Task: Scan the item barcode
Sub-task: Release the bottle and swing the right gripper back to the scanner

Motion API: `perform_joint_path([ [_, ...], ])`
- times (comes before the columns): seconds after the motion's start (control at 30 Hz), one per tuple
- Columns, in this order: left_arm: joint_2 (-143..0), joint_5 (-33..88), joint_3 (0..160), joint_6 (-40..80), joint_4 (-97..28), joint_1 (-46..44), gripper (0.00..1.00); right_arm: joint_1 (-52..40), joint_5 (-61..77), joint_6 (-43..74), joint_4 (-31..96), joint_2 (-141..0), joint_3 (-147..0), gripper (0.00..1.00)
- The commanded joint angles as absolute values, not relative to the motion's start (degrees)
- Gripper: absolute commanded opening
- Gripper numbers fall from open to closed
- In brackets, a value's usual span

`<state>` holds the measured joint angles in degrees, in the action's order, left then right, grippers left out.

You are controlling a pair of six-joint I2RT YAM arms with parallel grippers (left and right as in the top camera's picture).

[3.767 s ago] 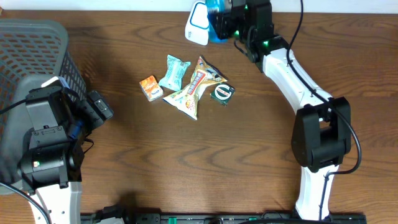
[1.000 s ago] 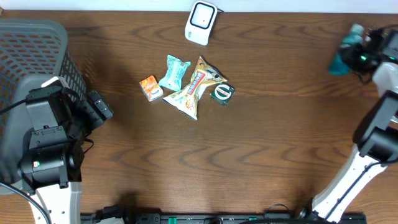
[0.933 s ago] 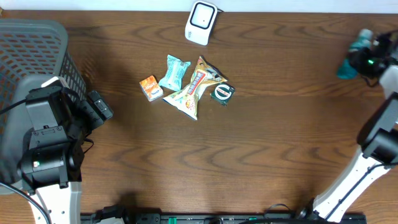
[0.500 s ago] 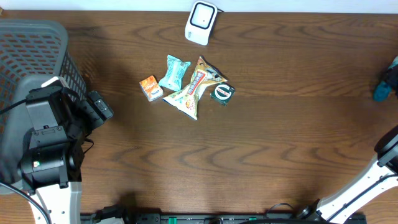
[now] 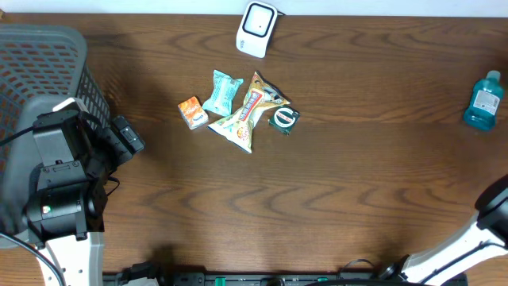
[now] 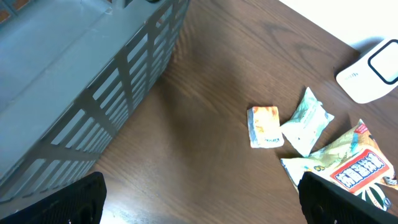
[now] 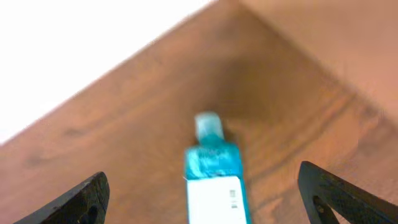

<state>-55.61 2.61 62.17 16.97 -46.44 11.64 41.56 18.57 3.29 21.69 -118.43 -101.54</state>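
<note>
Right fingers [image 7: 84, 200] wide apart, empty; blue bottle [image 7: 214, 177] beneath, untouched. Left fingers [image 6: 74, 204] wide, empty.

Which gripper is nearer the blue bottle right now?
Right. The right gripper is open well away from the bottle, which shows between its fingers without touching them. The left gripper is far across the table, beside the basket.

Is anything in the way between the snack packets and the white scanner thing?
No, nothing visible. Only bare table lies between the snack bag, the teal packet and the scanner. The blue bottle is far off to the side.
</note>
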Motion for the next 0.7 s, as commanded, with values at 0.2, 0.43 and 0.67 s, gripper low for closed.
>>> perform_joint_path([
  [0.2, -55.7, 1.9, 62.5, 17.5, -46.5, 12.0, 0.98, 33.5, 39.7, 9.6, 22.3, -113.6, -102.5, 0.88],
  [0.43, -55.7, 1.9, 62.5, 17.5, -46.5, 12.0, 0.98, 20.7, 42.1, 9.8, 28.1, -113.6, -102.2, 0.95],
  [0.67, -55.7, 1.9, 62.5, 17.5, -46.5, 12.0, 0.98, 6.9, 32.3, 8.4, 28.6, -113.6, -102.2, 0.94],
])
